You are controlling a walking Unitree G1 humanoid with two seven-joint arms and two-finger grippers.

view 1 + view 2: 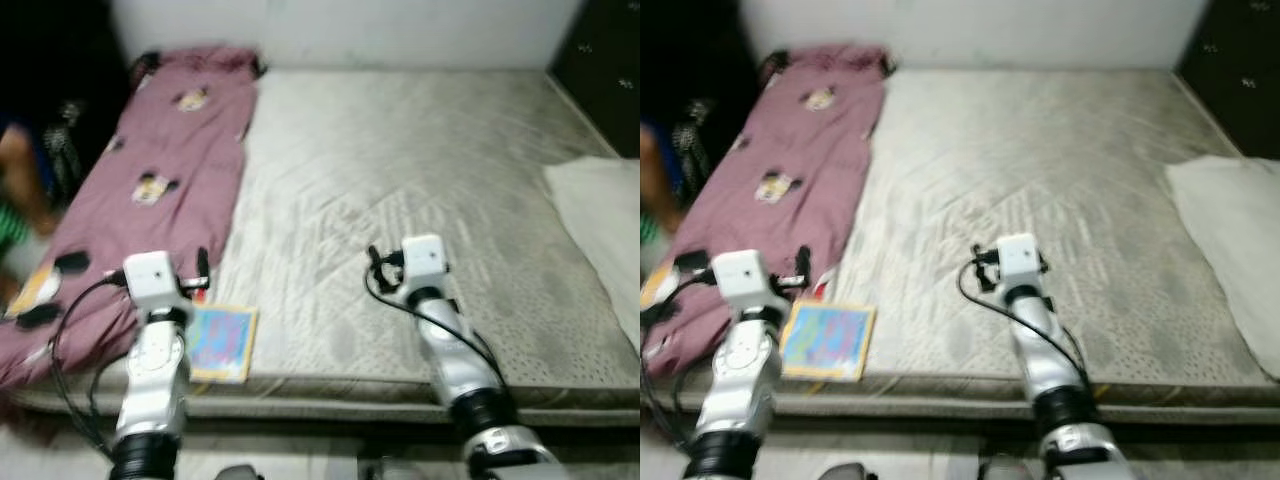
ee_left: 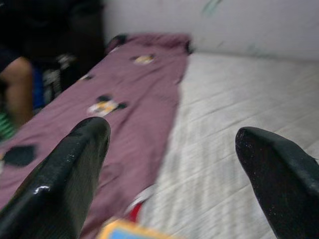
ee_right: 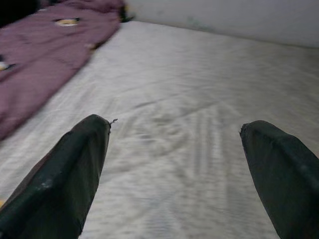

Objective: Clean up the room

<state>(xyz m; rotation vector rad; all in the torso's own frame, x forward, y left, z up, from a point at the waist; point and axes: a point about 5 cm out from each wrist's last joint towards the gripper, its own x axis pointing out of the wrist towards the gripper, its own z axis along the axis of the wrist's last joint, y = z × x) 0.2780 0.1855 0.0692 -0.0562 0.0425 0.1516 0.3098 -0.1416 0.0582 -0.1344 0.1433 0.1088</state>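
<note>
Grey mattress [image 1: 420,190] fills the frame; purple blanket [image 1: 150,180] down its left side, book [image 1: 222,342] lower left, probably thin and stiff. Take its near edge. Your left gripper [image 2: 172,164] and right gripper [image 3: 174,169] hover, fingers spread, empty.

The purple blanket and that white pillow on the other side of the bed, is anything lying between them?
Just bare grey mattress between the purple blanket and the white pillow, as the left eye view shows; the colourful book lies at the blanket's near edge.
</note>
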